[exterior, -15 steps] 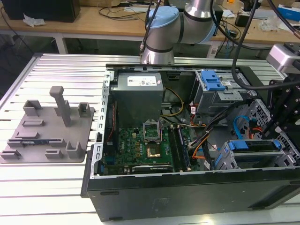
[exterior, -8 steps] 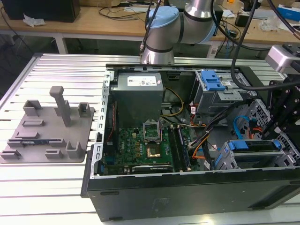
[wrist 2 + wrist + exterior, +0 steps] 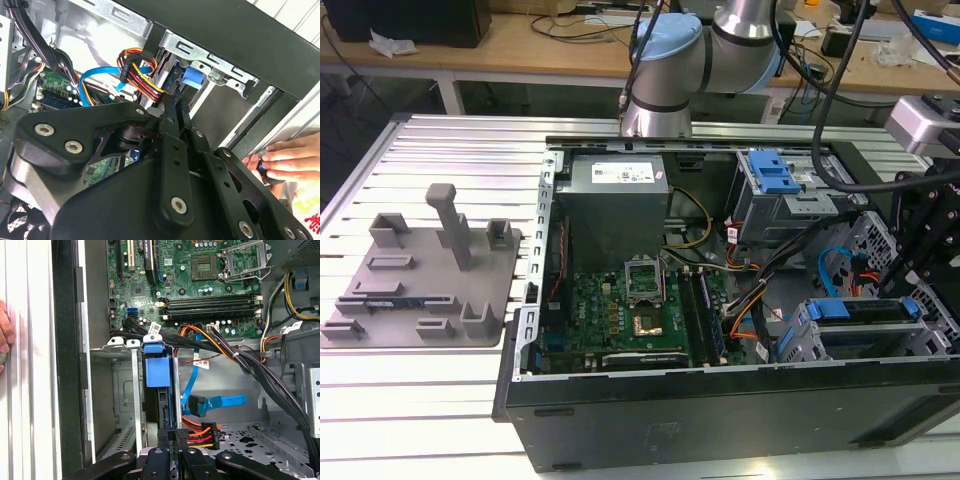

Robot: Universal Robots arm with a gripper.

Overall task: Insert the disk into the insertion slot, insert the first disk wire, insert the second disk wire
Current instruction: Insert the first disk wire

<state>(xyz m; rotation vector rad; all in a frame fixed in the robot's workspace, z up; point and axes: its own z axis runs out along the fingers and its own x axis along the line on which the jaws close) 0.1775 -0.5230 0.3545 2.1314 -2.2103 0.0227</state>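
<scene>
disk [image 3: 157, 371] already sits in the slot [image 3: 125, 390], tool [image 3: 175, 447] looks pinched on the stiff little power plug [image 3: 212, 436], so grip its hard body, not the floppy wires [image 3: 192, 431]

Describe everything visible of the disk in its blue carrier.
The disk is seen edge-on: a thin dark body clipped in a bright blue plastic carrier. It sits inside the insertion slot, between the walls of that grey sheet-metal cage. At its end a connector with red, orange and yellow wires lies against or just beside it, next to the end effector.
</scene>
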